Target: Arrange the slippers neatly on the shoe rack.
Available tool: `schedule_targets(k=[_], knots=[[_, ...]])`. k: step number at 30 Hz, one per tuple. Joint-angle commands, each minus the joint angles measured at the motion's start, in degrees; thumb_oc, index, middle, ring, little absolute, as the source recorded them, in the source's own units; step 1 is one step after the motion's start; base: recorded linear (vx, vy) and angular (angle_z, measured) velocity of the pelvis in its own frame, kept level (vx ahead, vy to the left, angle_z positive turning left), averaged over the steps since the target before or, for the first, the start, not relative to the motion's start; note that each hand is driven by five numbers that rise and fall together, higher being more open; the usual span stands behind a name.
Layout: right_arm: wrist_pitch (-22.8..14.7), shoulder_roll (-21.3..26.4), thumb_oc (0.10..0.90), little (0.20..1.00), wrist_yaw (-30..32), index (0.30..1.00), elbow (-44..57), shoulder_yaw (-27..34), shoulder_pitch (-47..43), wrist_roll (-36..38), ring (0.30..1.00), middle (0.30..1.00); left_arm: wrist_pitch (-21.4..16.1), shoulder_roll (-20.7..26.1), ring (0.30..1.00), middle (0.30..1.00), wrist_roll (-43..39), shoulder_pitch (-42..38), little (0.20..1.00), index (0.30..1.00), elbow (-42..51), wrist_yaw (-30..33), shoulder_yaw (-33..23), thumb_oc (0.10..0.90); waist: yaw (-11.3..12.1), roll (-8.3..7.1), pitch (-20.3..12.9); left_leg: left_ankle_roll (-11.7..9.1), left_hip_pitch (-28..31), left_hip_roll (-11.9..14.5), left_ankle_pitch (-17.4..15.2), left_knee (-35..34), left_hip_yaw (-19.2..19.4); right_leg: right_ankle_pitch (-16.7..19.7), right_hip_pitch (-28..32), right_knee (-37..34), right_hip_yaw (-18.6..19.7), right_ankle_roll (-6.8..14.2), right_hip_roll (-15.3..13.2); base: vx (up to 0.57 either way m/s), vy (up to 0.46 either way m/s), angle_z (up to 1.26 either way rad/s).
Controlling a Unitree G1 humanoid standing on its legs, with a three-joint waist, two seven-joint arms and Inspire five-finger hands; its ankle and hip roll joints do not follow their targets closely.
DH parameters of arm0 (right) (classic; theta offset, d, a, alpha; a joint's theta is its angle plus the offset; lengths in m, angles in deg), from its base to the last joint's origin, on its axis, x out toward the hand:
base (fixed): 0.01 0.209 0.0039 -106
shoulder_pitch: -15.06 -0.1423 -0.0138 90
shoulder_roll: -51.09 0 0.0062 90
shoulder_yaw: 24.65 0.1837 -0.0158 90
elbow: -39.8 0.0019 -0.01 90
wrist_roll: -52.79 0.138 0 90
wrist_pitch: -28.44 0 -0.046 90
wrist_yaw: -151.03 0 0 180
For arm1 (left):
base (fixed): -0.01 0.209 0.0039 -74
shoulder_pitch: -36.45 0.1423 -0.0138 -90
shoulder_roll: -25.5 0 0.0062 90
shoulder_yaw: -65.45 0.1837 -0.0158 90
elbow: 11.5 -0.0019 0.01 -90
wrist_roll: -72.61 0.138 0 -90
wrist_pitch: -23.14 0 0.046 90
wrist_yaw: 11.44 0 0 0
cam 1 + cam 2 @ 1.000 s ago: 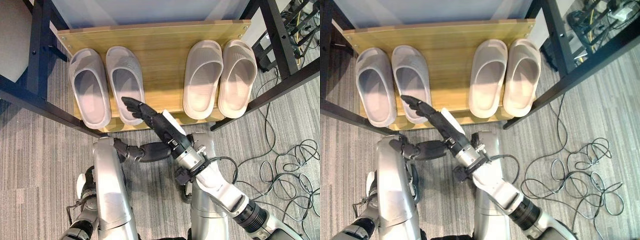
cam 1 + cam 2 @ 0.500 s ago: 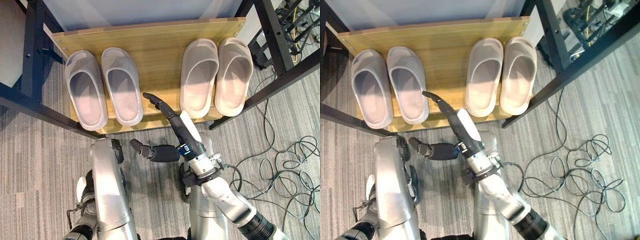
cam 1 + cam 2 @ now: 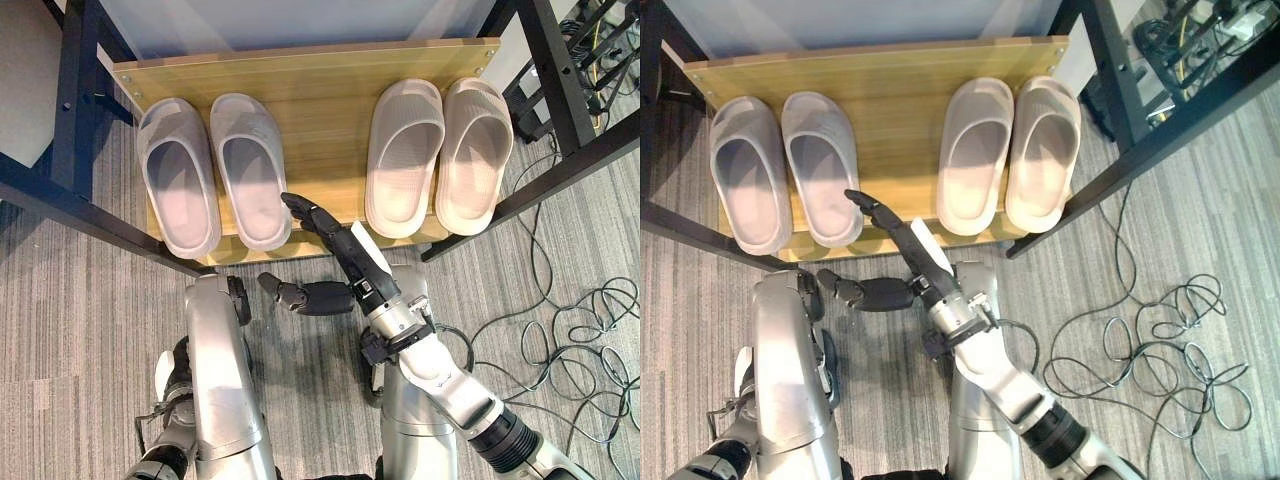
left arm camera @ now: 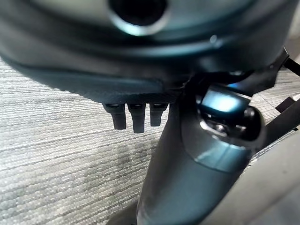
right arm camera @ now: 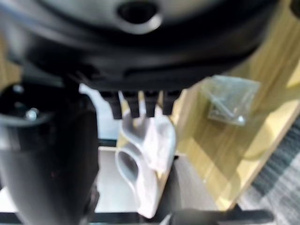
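A wooden shoe rack shelf [image 3: 320, 85] carries two pairs of slippers, toes pointing to the back. The grey pair [image 3: 180, 175] lies side by side on the left and the beige pair [image 3: 405, 155] on the right. My right hand [image 3: 350, 255] reaches over the shelf's front edge into the gap between the pairs, open with straight fingers. Its fingertips are close beside the heel of the inner grey slipper [image 3: 250, 165]; I cannot tell if they touch. My left hand [image 3: 310, 296] hangs low over the carpet in front of the rack, relaxed and holding nothing.
Black metal frame bars [image 3: 70, 110] flank the rack on both sides. Loose cables [image 3: 580, 330] lie on the carpet to the right. A small clear bag of screws [image 5: 229, 101] sits on the wood by the right hand.
My right hand has swung right, off the inner grey slipper's heel into the gap between the pairs. The left hand has stayed where it was. All the slippers lie as before.
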Motion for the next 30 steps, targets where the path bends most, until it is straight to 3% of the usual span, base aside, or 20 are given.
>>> schedule_targets(k=[1, 19, 25, 27, 30], knots=[[-5.15, -1.68, 0.8, 0.9, -1.1, 0.9, 10.41, -0.93, -5.33, 2.48, 0.9, 0.9, -2.03, -2.37, 0.9, 0.9, -0.29, 0.45, 0.9, 0.9, 0.07, -0.45, 3.46, 0.8, 2.8, 0.35, -2.09, 5.96, 1.15, -4.48, -1.49, -4.92, -0.55, 1.3, 0.81, -5.45, 2.37, -6.41, -1.64, 0.0, 0.0, 0.0], [-4.53, -3.55, 0.8, 0.9, -3.11, 0.9, 5.5, -3.57, -11.34, 6.94, 0.9, 0.9, -2.17, -2.1, 0.9, 0.9, -0.25, 0.91, 0.9, 0.9, 0.48, -1.01, 4.42, 0.8, 3.57, 0.96, -2.09, 5.66, 1.15, -4.61, -1.66, -4.23, -0.71, 1.12, 0.81, -4.87, 2.01, -6.32, -1.82, 0.0, 0.0, 0.0], [-4.91, -3.84, 0.8, 0.9, -2.73, 0.9, 6.14, -2.91, -11.26, 5.33, 0.9, 0.9, -2.13, -2.38, 0.9, 0.9, -0.4, 0.88, 0.9, 0.9, 0.29, -1.18, 4.27, 0.8, 3.54, 0.96, -2.09, 5.71, 1.15, -4.55, -1.71, -4.22, -0.7, 1.04, 0.81, -4.76, 2.1, -6.36, -1.81, 0.0, 0.0, 0.0], [-6.2, -3.13, 0.8, 0.9, 0.34, 0.9, 8.78, -0.36, -10.84, -1.61, 0.9, 0.9, -2.32, -2.53, 0.9, 0.9, -0.35, 1.42, 0.9, 0.9, 0.34, -1.05, 3.74, 0.8, 3.39, 0.94, -2.09, 5.87, 1.15, -4.55, -1.83, -3.96, -0.69, 1.08, 0.81, -4.73, 2.2, -6.23, -1.76, 0.0, 0.0, 0.0], [-6.8, -3.11, 0.8, 0.9, 1.92, 0.9, 10.07, 0.71, -9.67, -3.62, 0.9, 0.9, -2.6, -2.37, 0.9, 0.9, 0.16, 1.87, 0.9, 0.9, 0.59, -0.55, 3.83, 0.8, 3.29, 1.05, -2.09, 5.9, 1.15, -4.71, -1.87, -3.91, -0.7, 1.07, 0.81, -4.66, 2.2, -6.26, -1.9, 0.0, 0.0, 0.0]])
